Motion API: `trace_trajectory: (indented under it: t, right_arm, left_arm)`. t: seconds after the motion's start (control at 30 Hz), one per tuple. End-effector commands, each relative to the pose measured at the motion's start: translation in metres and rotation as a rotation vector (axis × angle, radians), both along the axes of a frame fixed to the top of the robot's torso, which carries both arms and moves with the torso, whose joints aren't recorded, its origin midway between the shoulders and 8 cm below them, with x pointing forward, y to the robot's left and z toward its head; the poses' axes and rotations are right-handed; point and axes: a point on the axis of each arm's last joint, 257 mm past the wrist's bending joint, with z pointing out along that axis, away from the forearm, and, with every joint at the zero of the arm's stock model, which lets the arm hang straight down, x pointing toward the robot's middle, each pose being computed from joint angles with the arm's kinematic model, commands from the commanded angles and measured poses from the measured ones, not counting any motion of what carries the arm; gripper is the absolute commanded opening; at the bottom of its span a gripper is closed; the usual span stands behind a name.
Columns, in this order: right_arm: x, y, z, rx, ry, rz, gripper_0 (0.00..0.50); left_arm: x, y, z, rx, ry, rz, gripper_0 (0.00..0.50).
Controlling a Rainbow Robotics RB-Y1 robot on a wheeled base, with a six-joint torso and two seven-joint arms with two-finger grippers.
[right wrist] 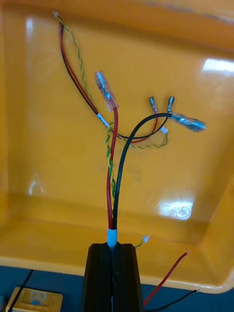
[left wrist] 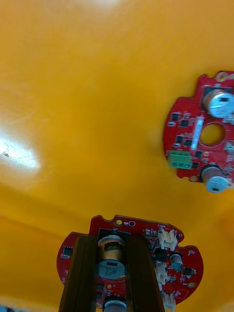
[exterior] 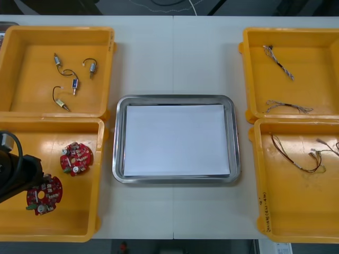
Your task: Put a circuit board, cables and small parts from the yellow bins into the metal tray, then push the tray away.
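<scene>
- Front camera: high above, facing steeply down; shiny rectangular metal tray [exterior: 118,143] centred, with four yellow plastic bins [exterior: 32,79] flanking it.
- Left wrist camera: close behind left gripper [left wrist: 111,240], facing into the bin at the tray's near left. Round red circuit board [left wrist: 141,225] clamped between the fingers, second board [left wrist: 187,129] beyond; both shared with front view.
- Right wrist camera: close behind right gripper [right wrist: 113,246], facing into the bin at the tray's near right. Fingers pinch a red-and-black cable [right wrist: 110,195]; bin shared with front view.

Light table [exterior: 175,58] — being crossed lengthwise by a thin seam [exterior: 173,53]. Beyond its far edge, a white cord [exterior: 193,6] is being shown over dark floor [exterior: 79,6]. A small yellow labelled block [right wrist: 31,298] is being shown on a dark blue surface [right wrist: 68,285].
</scene>
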Motion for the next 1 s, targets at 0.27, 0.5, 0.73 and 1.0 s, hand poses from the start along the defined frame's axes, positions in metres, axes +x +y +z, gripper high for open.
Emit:
trace_trajectory:
  t: [0.27,0.5,0.73,1.0]
  right_arm:
    - [0.040,0.024,0.084,-0.102,-0.209,0.195,0.000]
    - [0.038,0.028,0.094,-0.118,-0.208,0.246,0.000]
    - [0.034,0.031,0.093,-0.130,-0.190,0.281,0.000]
    - [0.030,0.034,0.088,-0.140,-0.164,0.316,0.000]
  left_arm:
    - [0.037,-0.043,0.089,0.027,-0.097,-0.265,0.000]
    - [0.049,-0.092,0.097,0.058,-0.108,-0.426,0.000]
    - [0.051,-0.140,0.099,0.101,-0.103,-0.577,0.000]
    - [0.056,-0.181,0.099,0.101,-0.108,-0.659,0.000]
